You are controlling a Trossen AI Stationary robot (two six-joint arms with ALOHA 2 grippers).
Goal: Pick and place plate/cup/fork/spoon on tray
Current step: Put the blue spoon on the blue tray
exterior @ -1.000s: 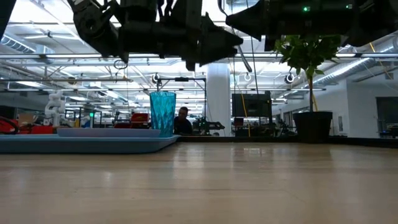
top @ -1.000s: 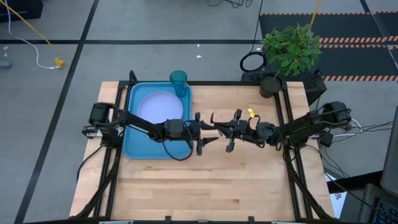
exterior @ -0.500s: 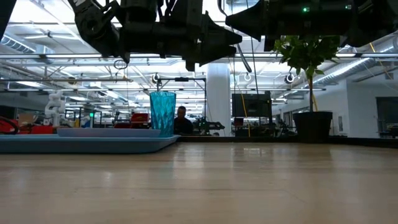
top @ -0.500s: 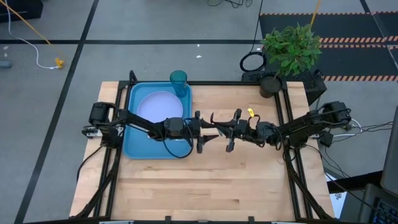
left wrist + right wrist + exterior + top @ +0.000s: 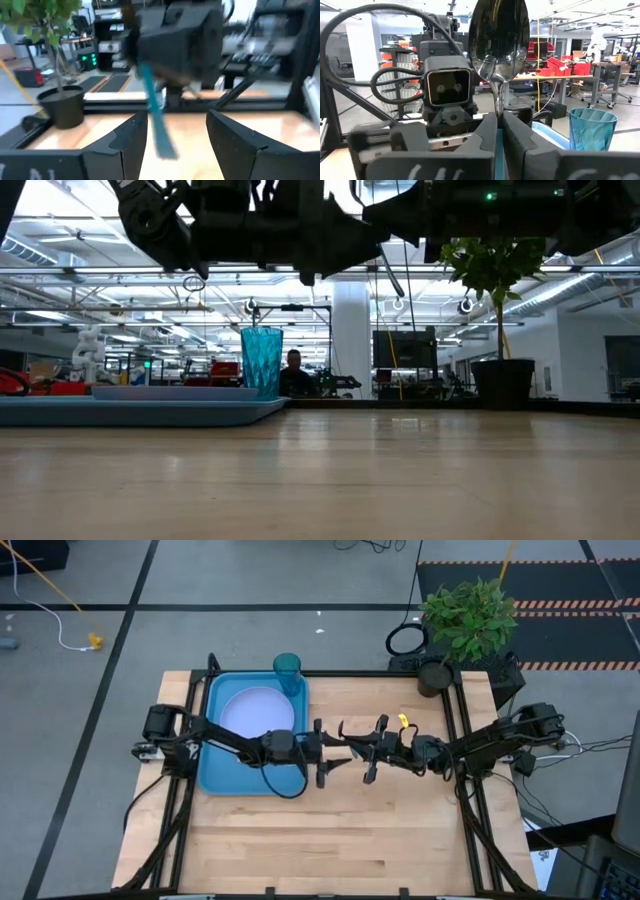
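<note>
Plainly, right end effector (image 5: 499, 131) clamps the spoon (image 5: 499, 42); left end effector (image 5: 175, 135) gapes halfway; no legible writing.

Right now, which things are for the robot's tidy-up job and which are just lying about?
For the job: bright-blue plastic tray, round pale plate, teal see-through cup, shiny metal spoon with light-blue handle.
Just about: green potted plant, yellow cable on the floor.

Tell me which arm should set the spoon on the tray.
The left. Its open gripper faces the spoon, held by the right gripper, and its arm reaches across the tray. The right arm is farther from the tray.
</note>
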